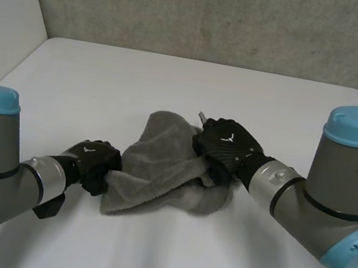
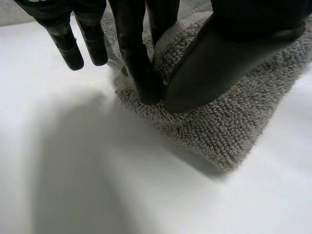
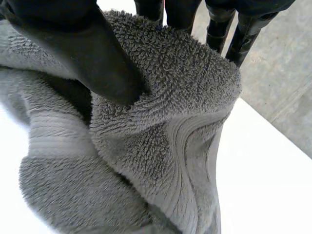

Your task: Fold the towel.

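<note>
nearest, at the near left of the white tabletop (image 1: 174, 84), the left hand (image 1: 94, 161) is grasping the grey terry-cloth towel (image 1: 158, 172). in the left wrist view its thumb and a finger pinch the towel's edge close to a corner, and that corner lies flat on the tabletop. the other fingers hang straight and touch nothing.

the towel sits in a crumpled heap at the middle of the tabletop, between the 2 hands. its near part spreads low and its far part is bunched higher.

further back and to the right, the right hand (image 1: 229, 146) is clamped on a thick fold of the towel's far right part. in the right wrist view the thumb presses the pile against the fingers behind it, and the cloth drapes down from that grip in loose folds. beyond it the tabletop runs bare to the grey concrete wall (image 1: 220, 16).

the towel looks light, soft and entirely limp, so it should sag and crease wherever it is not held. the looped pile probably grips well and is unlikely to slip from a pinch. it is not fragile. for a clean fold, the best places to hold are likely 2 corners of 1 edge, pulled taut. a bunched middle fold would probably drag the rest into a lump.
</note>
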`<state>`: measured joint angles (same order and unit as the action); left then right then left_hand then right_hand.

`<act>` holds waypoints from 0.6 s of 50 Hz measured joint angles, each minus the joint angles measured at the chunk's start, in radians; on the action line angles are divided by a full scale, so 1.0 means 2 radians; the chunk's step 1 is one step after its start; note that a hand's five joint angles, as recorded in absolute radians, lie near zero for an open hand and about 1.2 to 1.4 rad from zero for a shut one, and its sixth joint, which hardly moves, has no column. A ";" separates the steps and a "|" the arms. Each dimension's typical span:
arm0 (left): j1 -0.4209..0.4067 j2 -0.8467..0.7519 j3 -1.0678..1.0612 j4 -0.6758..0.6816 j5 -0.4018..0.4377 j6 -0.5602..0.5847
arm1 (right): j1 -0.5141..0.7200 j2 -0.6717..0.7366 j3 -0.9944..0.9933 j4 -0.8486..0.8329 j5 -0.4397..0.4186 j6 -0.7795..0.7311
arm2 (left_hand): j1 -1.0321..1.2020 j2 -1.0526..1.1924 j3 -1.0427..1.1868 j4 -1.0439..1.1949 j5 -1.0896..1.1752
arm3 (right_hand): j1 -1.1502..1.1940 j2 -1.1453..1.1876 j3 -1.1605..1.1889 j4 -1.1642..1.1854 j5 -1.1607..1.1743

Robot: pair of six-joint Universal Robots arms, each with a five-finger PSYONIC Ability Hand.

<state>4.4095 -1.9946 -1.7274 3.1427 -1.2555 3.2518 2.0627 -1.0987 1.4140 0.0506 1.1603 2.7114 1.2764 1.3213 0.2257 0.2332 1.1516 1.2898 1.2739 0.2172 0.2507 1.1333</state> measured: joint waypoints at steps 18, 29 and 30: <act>-0.008 0.005 0.005 0.021 0.001 -0.005 | -0.027 -0.006 0.021 0.026 -0.014 -0.003 | -0.069 -0.094 0.000 0.000 -0.092 | 0.000 0.000 0.000 0.000 0.000; -0.010 -0.001 0.004 0.023 0.001 -0.004 | -0.027 0.002 0.032 0.009 -0.015 -0.002 | -0.228 -0.244 0.000 0.000 -0.255 | 0.000 0.000 0.000 0.000 0.000; -0.010 -0.001 0.005 0.022 0.001 -0.004 | -0.027 0.002 0.033 0.008 -0.015 -0.001 | -0.228 -0.244 0.000 0.000 -0.255 | 0.000 0.000 0.000 0.000 0.000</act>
<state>4.3901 -1.9963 -1.7177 3.1877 -1.2531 3.2439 2.0095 -1.0951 1.4796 0.0675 1.1311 2.7085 0.8206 0.8341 0.2256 0.2332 0.6411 1.2896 1.2739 0.2172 0.2507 1.1334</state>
